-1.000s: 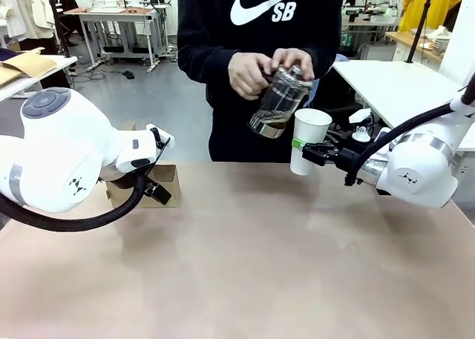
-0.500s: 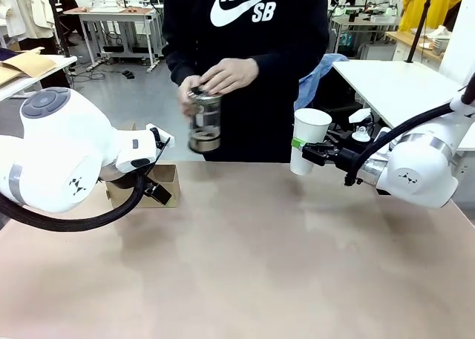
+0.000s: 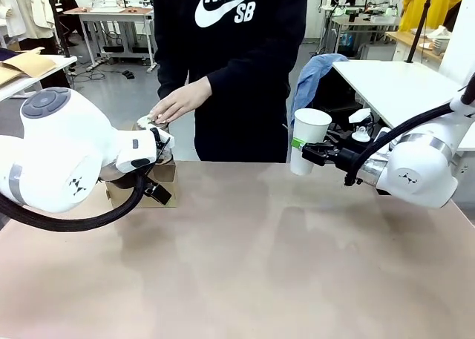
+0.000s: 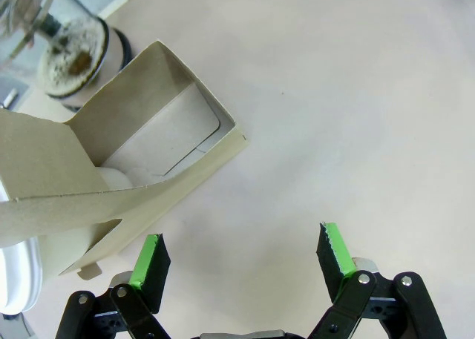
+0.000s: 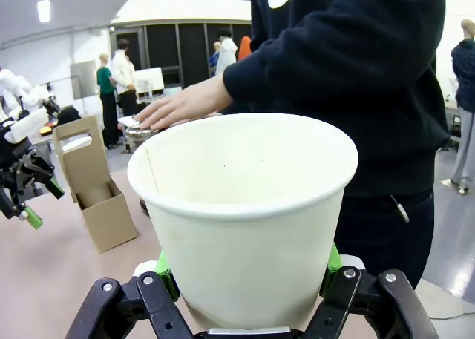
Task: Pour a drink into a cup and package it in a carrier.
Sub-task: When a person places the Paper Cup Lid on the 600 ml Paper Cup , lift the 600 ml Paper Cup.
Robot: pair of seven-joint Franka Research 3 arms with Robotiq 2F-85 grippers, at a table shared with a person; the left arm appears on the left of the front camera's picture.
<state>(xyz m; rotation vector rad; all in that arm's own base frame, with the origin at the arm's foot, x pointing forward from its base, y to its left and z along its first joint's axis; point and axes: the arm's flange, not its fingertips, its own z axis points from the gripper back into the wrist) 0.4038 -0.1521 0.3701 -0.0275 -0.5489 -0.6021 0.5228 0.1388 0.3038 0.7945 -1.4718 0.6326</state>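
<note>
My right gripper (image 3: 305, 153) is shut on the white paper cup (image 3: 308, 140) and holds it upright above the table's far right edge. In the right wrist view the cup (image 5: 245, 205) sits between the green pads (image 5: 164, 268). Its inside below the rim shows plainly, and no drink is in view. The brown cardboard carrier (image 3: 165, 182) stands at the far left, and my left gripper (image 3: 154, 191) hangs open just beside it. In the left wrist view the carrier (image 4: 126, 161) lies left of the open gripper (image 4: 241, 254). A person's hand (image 3: 174, 101) rests on the glass pitcher (image 4: 70, 46) behind the carrier.
The person stands at the far side, leaning toward the left. The tan table (image 3: 252, 265) is bare from the middle to the near edge. A white table (image 3: 393, 83) stands behind my right arm. My left gripper (image 5: 22, 187) shows far off, next to the carrier (image 5: 96, 183).
The person carried the pitcher from just above the cup leftward and down to the spot behind the carrier. Neither arm has moved, and the cup stays in the right gripper.
</note>
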